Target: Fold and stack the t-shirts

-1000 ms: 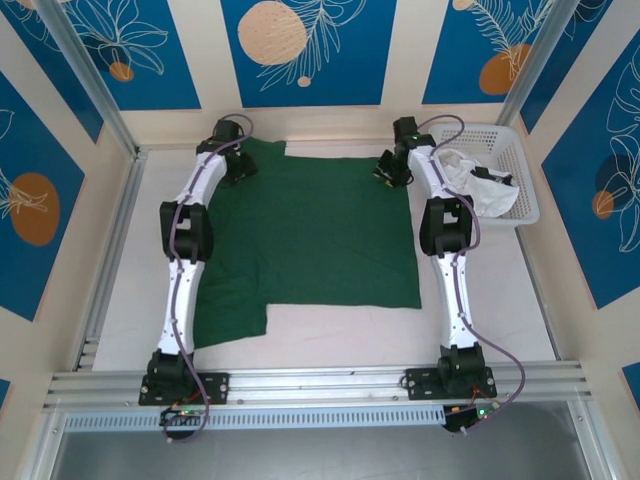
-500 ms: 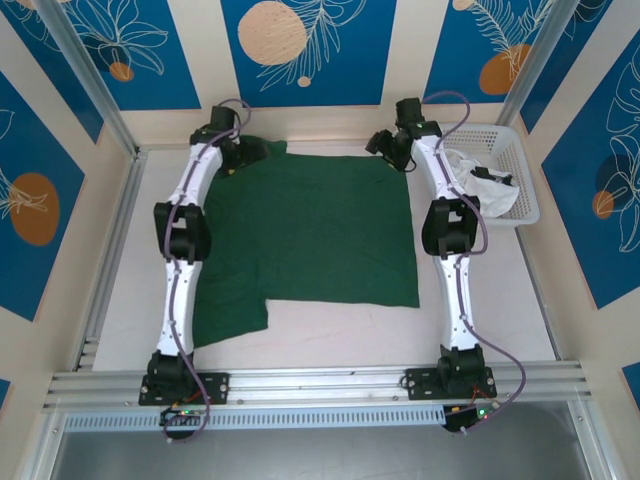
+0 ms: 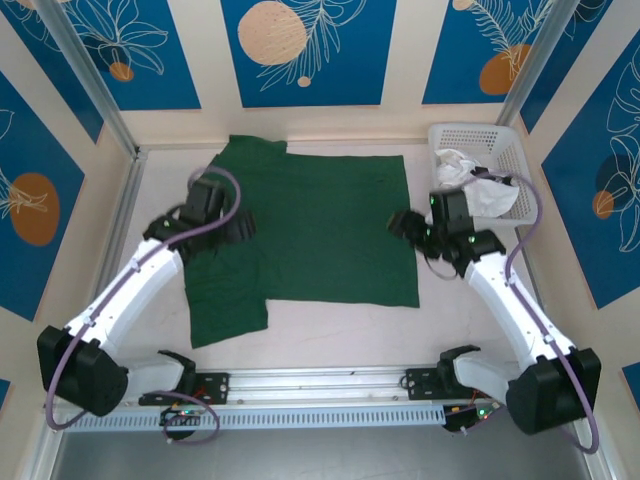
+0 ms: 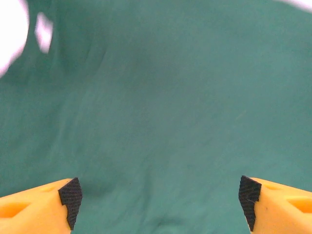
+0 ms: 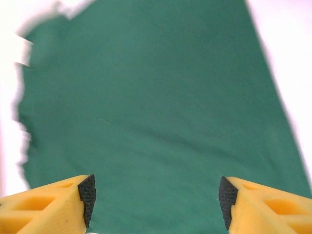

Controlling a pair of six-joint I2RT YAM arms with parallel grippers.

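Observation:
The dark green t-shirt point(image 3: 320, 230) lies spread flat across the middle of the table, one sleeve at the far left and a flap hanging toward the near left. My left gripper point(image 3: 230, 229) hovers over its left part, open, with green cloth point(image 4: 161, 97) below and nothing between the fingertips point(image 4: 71, 197). At the shirt's right edge my right gripper point(image 3: 402, 222) is open too, looking across the shirt point(image 5: 156, 97) with an empty gap between its pads point(image 5: 87, 195). The white t-shirt point(image 3: 478, 188) lies crumpled in the basket.
The white lattice basket point(image 3: 485, 137) stands at the far right corner, just behind the right arm. Bare white table point(image 3: 340, 325) runs along the near side of the shirt. A metal rail point(image 3: 320, 382) borders the near edge, and frame posts stand at the far corners.
Both arms have drawn back from the shirt's far corners toward the middle of the table. Both grippers have opened and let go of the cloth, which now lies flat.

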